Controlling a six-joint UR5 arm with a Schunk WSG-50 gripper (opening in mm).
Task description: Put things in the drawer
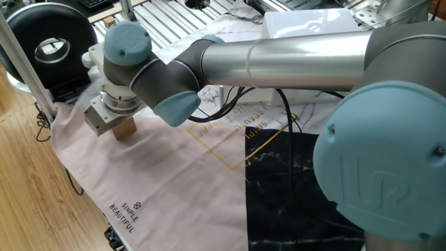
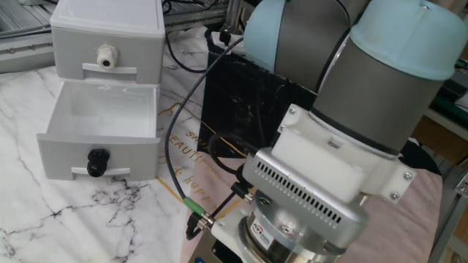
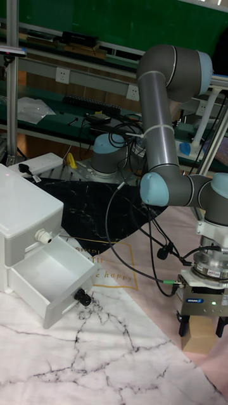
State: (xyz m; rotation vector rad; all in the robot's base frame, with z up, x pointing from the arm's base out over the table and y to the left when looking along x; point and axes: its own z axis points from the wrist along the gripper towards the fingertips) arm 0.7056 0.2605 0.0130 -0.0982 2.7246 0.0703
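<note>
Gripping a wooden block [image 3: 201, 334] at the lower right of the tall view.
The fingers [image 3: 184, 326] straddle the block, resting on pink cloth [image 1: 160, 174]; their closure is partly hidden. The drawer [image 2: 99, 150] stands open at left, well apart.

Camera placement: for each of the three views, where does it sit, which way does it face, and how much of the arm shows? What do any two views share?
One fixed view: high beside the arm, looking along it to the gripper over the wooden block on the pink cloth; shows elbow, forearm, wrist.
The other fixed view: just behind the wrist, facing the open drawer; the wrist fills its right half, and block and fingers are out of view.
Tall fixed view: low at the table's front, facing the whole arm, drawer, gripper and block.
Shared: both of the latter show the drawer open.
</note>
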